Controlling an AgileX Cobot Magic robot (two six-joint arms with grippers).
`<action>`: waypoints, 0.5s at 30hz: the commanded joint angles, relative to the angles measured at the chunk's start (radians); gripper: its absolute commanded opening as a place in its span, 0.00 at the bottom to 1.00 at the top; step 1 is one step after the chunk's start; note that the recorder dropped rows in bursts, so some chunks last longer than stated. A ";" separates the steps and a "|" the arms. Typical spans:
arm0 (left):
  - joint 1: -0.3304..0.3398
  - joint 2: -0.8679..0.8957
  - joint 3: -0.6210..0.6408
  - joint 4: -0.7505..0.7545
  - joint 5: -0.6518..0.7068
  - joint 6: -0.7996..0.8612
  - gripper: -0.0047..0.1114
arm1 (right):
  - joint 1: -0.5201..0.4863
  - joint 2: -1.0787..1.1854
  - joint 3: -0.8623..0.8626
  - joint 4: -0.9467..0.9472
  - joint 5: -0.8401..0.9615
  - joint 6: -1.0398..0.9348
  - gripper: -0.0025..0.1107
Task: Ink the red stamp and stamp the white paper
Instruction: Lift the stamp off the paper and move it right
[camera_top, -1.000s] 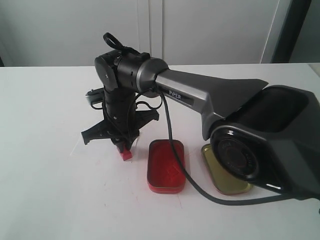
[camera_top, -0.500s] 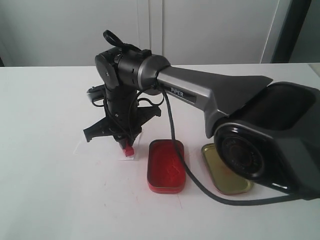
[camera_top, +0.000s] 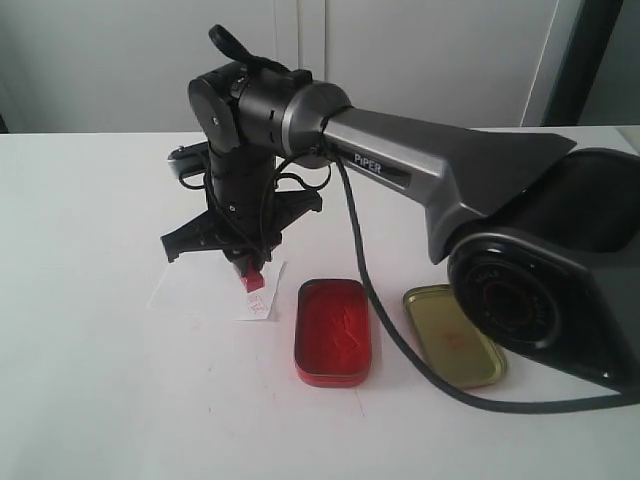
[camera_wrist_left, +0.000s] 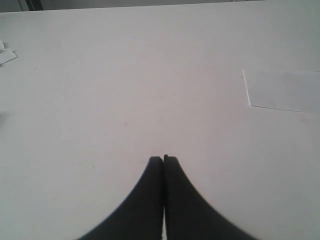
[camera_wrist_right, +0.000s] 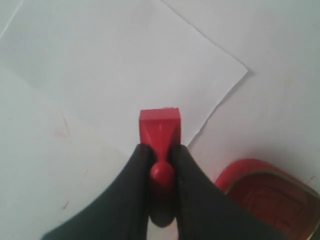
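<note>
Exterior and wrist views of a two-arm rig at a white bench (camera_top: 90, 380). The right arm reaches across from the right side of the scene, and its black hand (camera_top: 252, 272) (camera_wrist_right: 161, 150) points down over the left-centre of the bench. This hand is clenched on the tiny bright red plastic stamp (camera_top: 253, 281) (camera_wrist_right: 160, 125). The two fingers (camera_wrist_right: 132, 185) pinch the short knob handle from either side, and the square flat base faces downward.

The stamp sits over the right near corner of the thin rectangular white paper (camera_top: 200, 290) (camera_wrist_right: 125, 60), which lies flat on the bench, turned somewhat askew — whether the base touches the sheet cannot be told. A faint reddish mark (camera_top: 262, 305) shows on the paper just to the near side of the stamp.

To the right of the paper, close to its corner but apart from it, lies the open rounded rectangular tin of red ink (camera_top: 333, 330) (camera_wrist_right: 270, 195). Further right, beside the tin, rests the gold-coloured rounded tin lid (camera_top: 450, 335), inner side up, next to the base of the right arm.

The left hand (camera_wrist_left: 163, 159) appears in its own wrist view only. Its two dark fingers are pressed together with nothing between them, above bare bench, with a white sheet (camera_wrist_left: 285, 90) well off to one side.
</note>
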 joint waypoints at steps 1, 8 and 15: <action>0.001 -0.005 0.004 -0.004 -0.004 0.000 0.04 | -0.001 -0.037 0.004 -0.008 0.001 -0.018 0.02; 0.001 -0.005 0.004 -0.004 -0.004 0.000 0.04 | -0.001 -0.055 0.004 -0.008 0.001 -0.018 0.02; 0.001 -0.005 0.004 -0.004 -0.004 0.000 0.04 | -0.001 -0.055 0.004 -0.010 0.001 -0.018 0.02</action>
